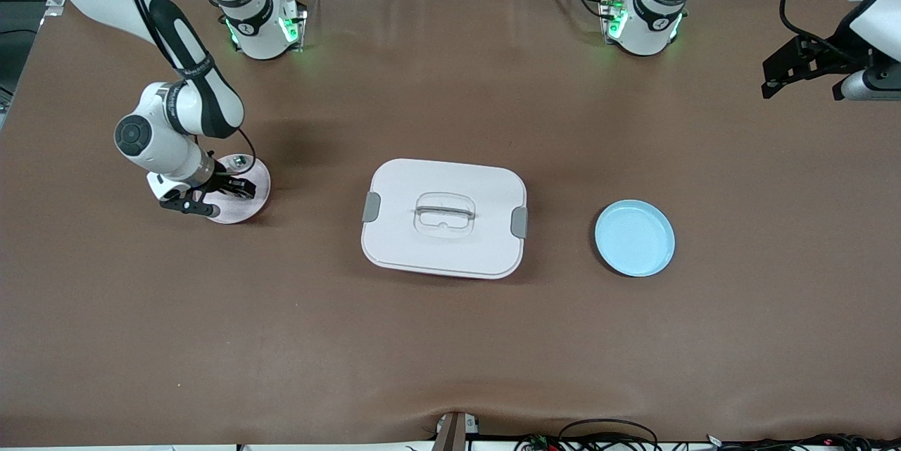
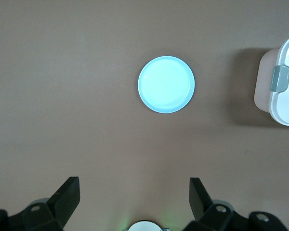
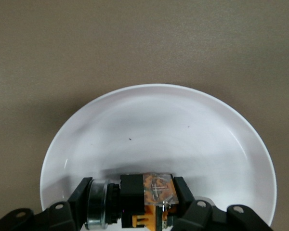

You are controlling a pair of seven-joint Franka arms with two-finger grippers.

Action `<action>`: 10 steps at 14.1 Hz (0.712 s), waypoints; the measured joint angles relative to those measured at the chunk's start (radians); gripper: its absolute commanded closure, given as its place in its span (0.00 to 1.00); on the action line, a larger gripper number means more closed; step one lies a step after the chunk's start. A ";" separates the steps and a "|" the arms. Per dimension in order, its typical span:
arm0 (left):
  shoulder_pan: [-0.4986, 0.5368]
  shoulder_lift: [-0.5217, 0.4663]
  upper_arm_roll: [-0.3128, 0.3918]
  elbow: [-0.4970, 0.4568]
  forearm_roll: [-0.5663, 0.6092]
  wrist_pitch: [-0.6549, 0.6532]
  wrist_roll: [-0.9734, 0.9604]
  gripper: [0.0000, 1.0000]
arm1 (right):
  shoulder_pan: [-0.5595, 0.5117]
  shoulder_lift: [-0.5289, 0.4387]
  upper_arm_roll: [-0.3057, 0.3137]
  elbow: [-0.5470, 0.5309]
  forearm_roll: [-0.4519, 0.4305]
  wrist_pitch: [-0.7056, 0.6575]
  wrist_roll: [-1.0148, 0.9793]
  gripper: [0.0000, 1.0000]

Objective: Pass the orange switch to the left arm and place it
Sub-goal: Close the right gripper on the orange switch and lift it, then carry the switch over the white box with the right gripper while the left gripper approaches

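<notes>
My right hand (image 3: 135, 202) is down in the pink plate (image 1: 257, 201), fingers closed tight on the orange switch (image 3: 151, 195); this is the pick-up, the first step, and I judge the task barely begun. The switch sits clamped between my fingers just above the plate's floor, low against its rim.

Taking the box (image 1: 443, 217) as the landmark and working outward from the front camera: the blue plate (image 1: 635, 238) lies beside the box toward my left arm's end of the worktop, a little nearer the camera than the box's middle, with nothing in it. The box is lidded and latched, so I cannot see inside. The pink plate lies beside the box toward my right arm's end. A small green-and-white part (image 1: 241, 160) rests at that plate's edge.

My left hand (image 2: 135, 202) waits high over its end of the worktop, fingers spread wide, holding nothing.

Next I should lift straight up, then carry the switch high enough to clear the box for a handover.
</notes>
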 measured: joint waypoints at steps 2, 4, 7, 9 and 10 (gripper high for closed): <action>0.001 -0.001 0.000 0.001 0.000 0.000 0.000 0.00 | 0.009 -0.012 0.001 0.012 0.000 -0.026 0.000 0.80; 0.001 -0.002 0.000 0.001 0.000 0.000 0.000 0.00 | 0.018 -0.057 0.002 0.040 0.000 -0.127 0.000 0.80; 0.002 -0.002 0.000 0.000 0.000 -0.002 0.000 0.00 | 0.022 -0.148 0.002 0.138 0.001 -0.415 0.000 0.79; 0.002 -0.002 0.000 0.000 0.000 -0.002 0.000 0.00 | 0.022 -0.181 0.002 0.241 0.020 -0.621 0.002 0.79; 0.002 -0.002 0.000 0.000 0.000 -0.002 0.000 0.00 | 0.022 -0.187 0.001 0.302 0.037 -0.717 0.003 0.79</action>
